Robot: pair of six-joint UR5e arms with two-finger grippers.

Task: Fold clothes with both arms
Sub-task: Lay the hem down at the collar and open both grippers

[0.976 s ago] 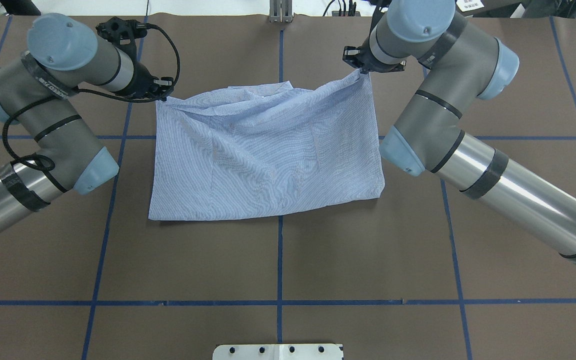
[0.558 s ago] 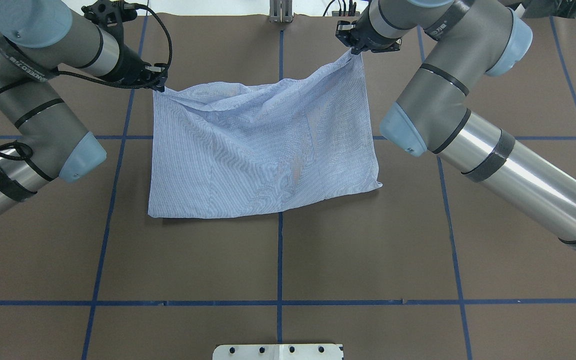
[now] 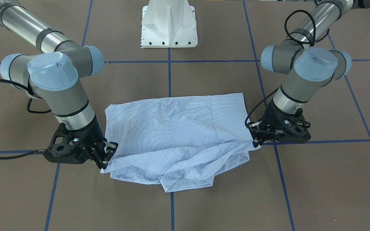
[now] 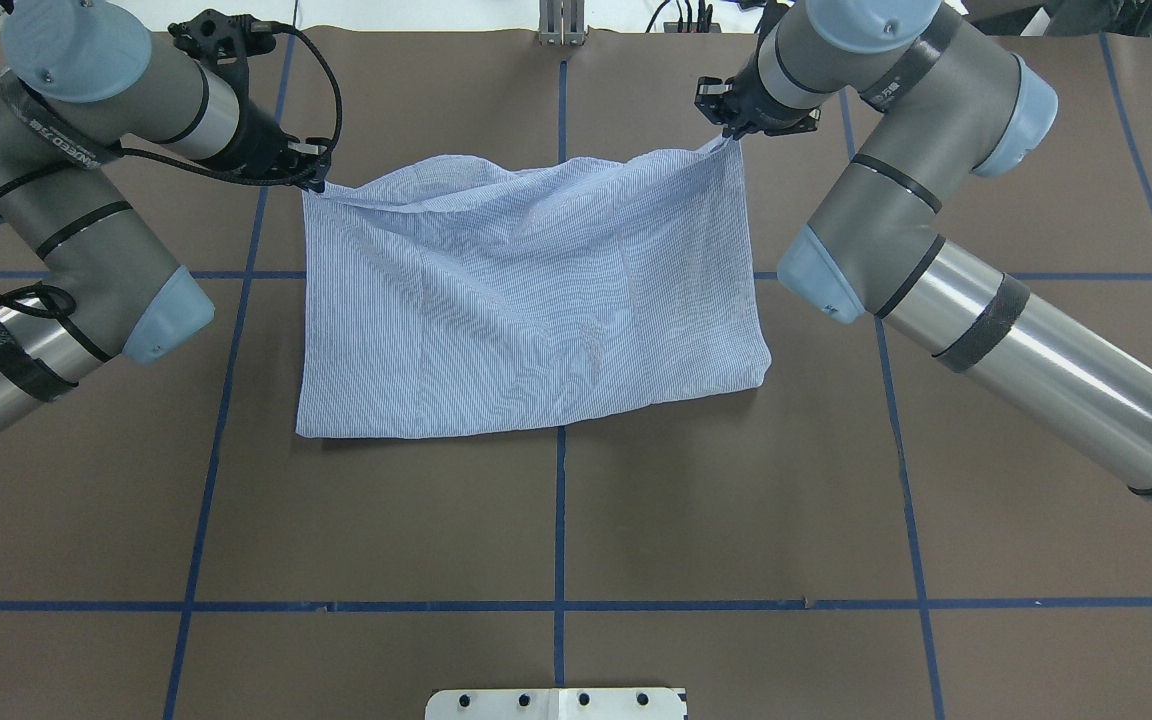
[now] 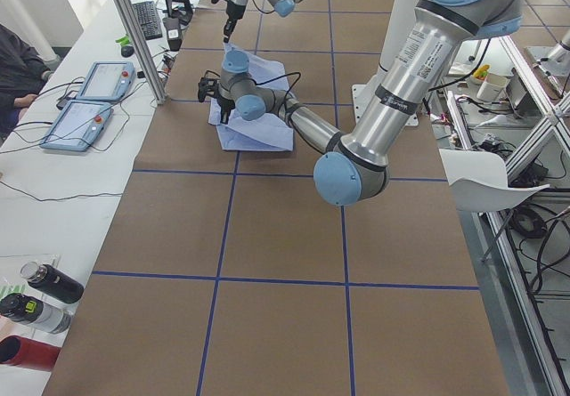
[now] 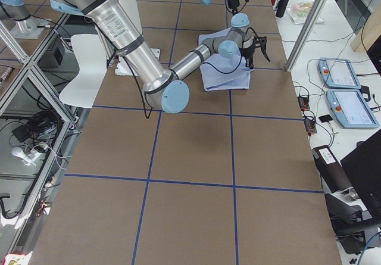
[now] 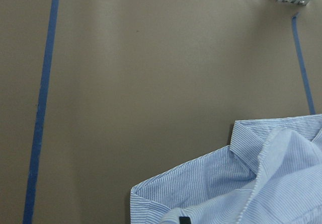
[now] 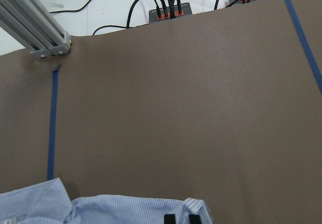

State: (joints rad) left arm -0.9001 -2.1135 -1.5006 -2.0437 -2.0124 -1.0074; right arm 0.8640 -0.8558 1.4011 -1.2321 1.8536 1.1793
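The light blue striped shirt (image 4: 536,300) lies folded into a rough rectangle on the brown table, with its collar (image 3: 185,183) bunched at the far edge. My left gripper (image 4: 314,180) is shut on the shirt's far left corner. My right gripper (image 4: 733,135) is shut on the far right corner. In the front-facing view the left gripper (image 3: 256,141) is at the right and the right gripper (image 3: 105,162) at the left, both low over the table. The wrist views show striped cloth (image 7: 226,194) (image 8: 100,209) at their bottom edges.
The white pedestal base (image 4: 556,703) stands at the near edge. An aluminium post (image 4: 561,25) and cables stand past the far edge. Blue tape lines (image 4: 558,520) grid the table. A side table holds control tablets (image 5: 89,102) and bottles (image 5: 36,298).
Both grippers carried the shirt's far edge up and away, then came back a little. The far edge now hangs straighter between them. The near edge stayed put.
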